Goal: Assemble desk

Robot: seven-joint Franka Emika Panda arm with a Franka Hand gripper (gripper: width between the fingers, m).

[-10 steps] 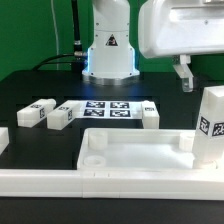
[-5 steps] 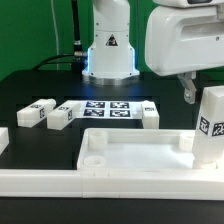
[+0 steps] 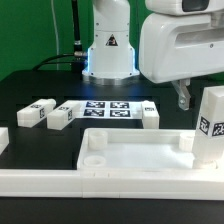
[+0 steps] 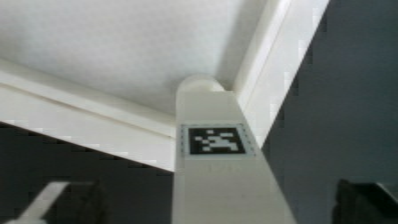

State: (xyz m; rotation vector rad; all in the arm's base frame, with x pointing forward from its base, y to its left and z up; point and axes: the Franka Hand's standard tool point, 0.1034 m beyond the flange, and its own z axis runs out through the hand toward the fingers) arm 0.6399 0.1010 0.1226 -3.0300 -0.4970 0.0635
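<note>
The white rimmed tabletop (image 3: 135,150) lies flat near the front. One leg block (image 3: 210,125) stands upright at its corner on the exterior view's right, tag facing out. Three more leg blocks lie on the black table: two to the exterior view's left (image 3: 38,112) (image 3: 60,116) and one in the middle (image 3: 150,114). My gripper hangs just above and behind the upright leg, with one of its fingers (image 3: 183,97) showing. In the wrist view my gripper (image 4: 214,205) is open. Its fingers (image 4: 45,205) stand wide on either side of the leg (image 4: 217,140), not touching it, with the tabletop (image 4: 107,50) beyond.
The marker board (image 3: 108,108) lies between the loose legs in front of the robot base (image 3: 108,55). A long white border rail (image 3: 40,182) runs along the front edge. Another white piece (image 3: 3,140) shows at the exterior view's far left edge.
My hand has come down and slightly toward the exterior view's left, closer over the upright leg. The parts on the table have not moved.
</note>
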